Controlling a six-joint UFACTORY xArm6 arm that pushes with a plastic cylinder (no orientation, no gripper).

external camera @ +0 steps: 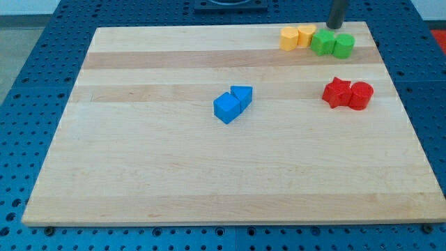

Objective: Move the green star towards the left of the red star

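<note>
Camera view: my tip [335,27] sits at the view's top right, on the far edge of the surface [174,181]. No gripper on this rig, so nothing to spread or pinch; the rod just pushes.

Green star [321,43] lies just below and slightly to the view's left of my tip, very near it; I can't tell whether they touch. A green cylinder-like block [343,46] touches the star on its right. Two yellow blocks [296,36] sit just to the star's left; shapes are hard to make out.

Red star [337,93] lies well below the green pair, toward the view's bottom, with a red cylinder [361,95] touching its right side. The goal spot, left of the red star, is bare wood.

Key relation: target spot is down the view from the green star, roughly straight down or barely left. My tip is above and right of the star, so pushing down the view looks about right. Risk, as I judge it: the green cylinder drags along, or the star drifts into the red star.

Two blue blocks [232,104] sit mid-surface, well apart from all this.
</note>
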